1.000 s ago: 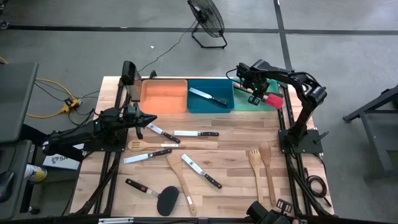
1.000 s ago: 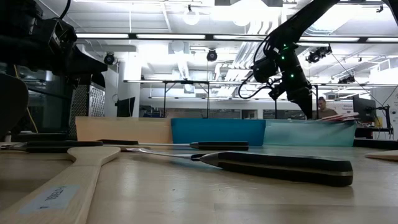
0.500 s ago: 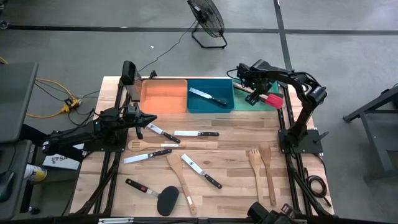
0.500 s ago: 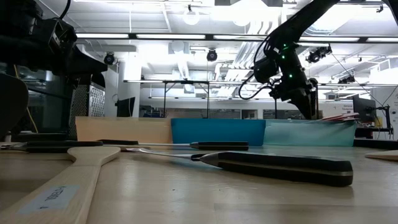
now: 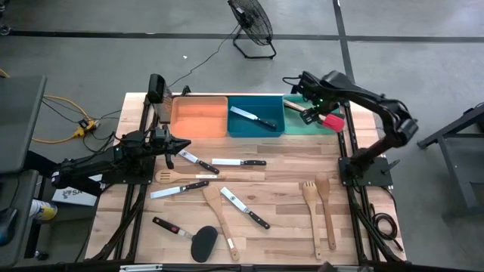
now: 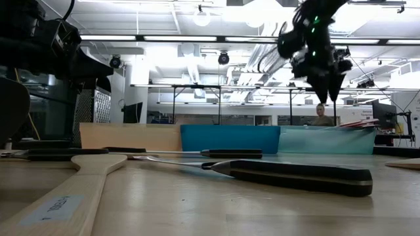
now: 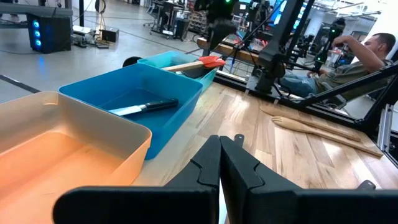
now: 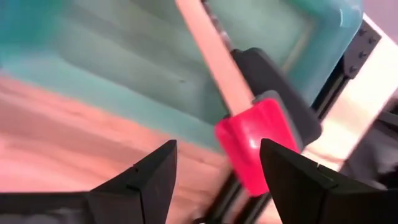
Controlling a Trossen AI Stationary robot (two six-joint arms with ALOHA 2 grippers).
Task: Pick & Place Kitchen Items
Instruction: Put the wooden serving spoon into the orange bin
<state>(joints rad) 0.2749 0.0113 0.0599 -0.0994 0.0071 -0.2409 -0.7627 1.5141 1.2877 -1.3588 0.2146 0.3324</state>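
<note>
Right hand (image 5: 306,89), fingers spread, hovers above red turner (image 5: 324,119) in green bin (image 5: 295,125); fetching another utensil likely follows.

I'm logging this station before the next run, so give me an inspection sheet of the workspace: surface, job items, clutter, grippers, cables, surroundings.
Surface: wooden table, with orange bin, blue bin and green bin along the far edge.
Job's things: knife in the blue bin; red-headed turner lying across the green bin's rim; about ten more utensils loose on the table.
Clutter: nothing seen.
Grippers: right gripper open and empty above the green bin; left gripper shut and empty near the orange bin.
Cables: yellow cable on the floor at left.
Surroundings: floor fan beyond the table; a seated person behind it.
</note>
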